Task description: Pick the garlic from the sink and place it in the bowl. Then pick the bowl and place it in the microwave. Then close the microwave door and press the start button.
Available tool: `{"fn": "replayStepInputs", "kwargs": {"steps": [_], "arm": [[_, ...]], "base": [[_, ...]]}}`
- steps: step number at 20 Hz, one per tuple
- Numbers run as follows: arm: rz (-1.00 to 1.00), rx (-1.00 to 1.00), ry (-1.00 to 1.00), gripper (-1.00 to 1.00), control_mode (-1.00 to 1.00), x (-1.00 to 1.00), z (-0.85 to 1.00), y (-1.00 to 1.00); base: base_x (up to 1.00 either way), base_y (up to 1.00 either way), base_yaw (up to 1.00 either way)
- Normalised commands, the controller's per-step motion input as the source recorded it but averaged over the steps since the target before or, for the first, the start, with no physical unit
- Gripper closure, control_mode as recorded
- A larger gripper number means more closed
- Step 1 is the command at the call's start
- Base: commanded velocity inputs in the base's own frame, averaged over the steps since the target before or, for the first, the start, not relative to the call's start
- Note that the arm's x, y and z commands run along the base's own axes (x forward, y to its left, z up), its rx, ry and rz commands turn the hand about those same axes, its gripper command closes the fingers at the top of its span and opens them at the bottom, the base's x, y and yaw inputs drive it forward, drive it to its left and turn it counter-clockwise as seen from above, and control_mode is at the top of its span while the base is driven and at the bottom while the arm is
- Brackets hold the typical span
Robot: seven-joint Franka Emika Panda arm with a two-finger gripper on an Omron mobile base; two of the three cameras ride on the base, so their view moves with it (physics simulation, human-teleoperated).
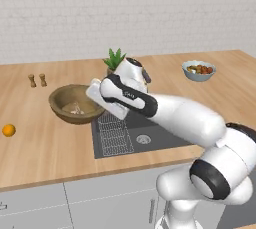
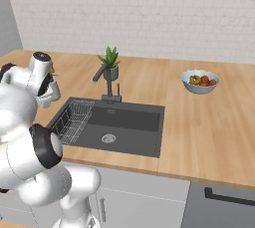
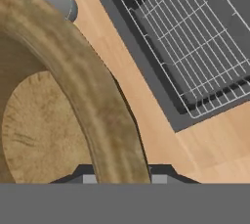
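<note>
1. Nearest in the left base view, the counter point(image 1: 45, 158) ran along the front edge, with an orange point(image 1: 8, 130) at its far left.
2. Behind that edge lay the sink point(image 1: 165, 140), its wire rack point(image 1: 114, 135) in the left half and the drain point(image 1: 143, 139) near the middle.
3. Just left of the sink hung the bowl point(image 1: 65, 99), held above the counter and close to the basin's left rim.
4. A pale lump, probably the garlic point(image 1: 76, 108), lay inside the bowl, so the first step looked done.
5. The gripper point(image 3: 119, 178) straddled the bowl's right-hand wall: in the hand view the rim ran down between the two finger tips point(image 3: 89, 179), one inside, one outside. The jaws were part closed on that rim, pinching it.
6. As a judgement: the bowl looked stiff wood, moderately light, smooth-grained. A one-sided rim pinch would let it tip, so it should be carried level and slowly; the loose garlic could roll.
7. Farther back stood the faucet point(image 2: 105, 80) and a plant point(image 1: 115, 60), with two shakers point(image 1: 37, 80) at far left.
8. At far right sat a pale bowl of fruit point(image 1: 199, 70).
</note>
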Motion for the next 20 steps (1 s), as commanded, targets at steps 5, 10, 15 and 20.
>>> {"fn": "replayStepInputs", "kwargs": {"steps": [5,10,15,20], "arm": [[-0.35,0.0,0.06,1.0,-1.0,-0.17,0.49,-0.72],[-0.38,0.0,0.04,1.0,-1.0,-0.33,0.38,-0.87],[-0.38,0.0,-0.05,1.0,-1.0,-0.6,0.35,-0.83],[-0.38,0.0,-0.01,1.0,-1.0,-0.59,0.4,-0.96]], "base": [[0.0,0.0,0.0],[0.0,0.0,0.0],[0.0,0.0,0.0],[0.0,0.0,0.0]]}}
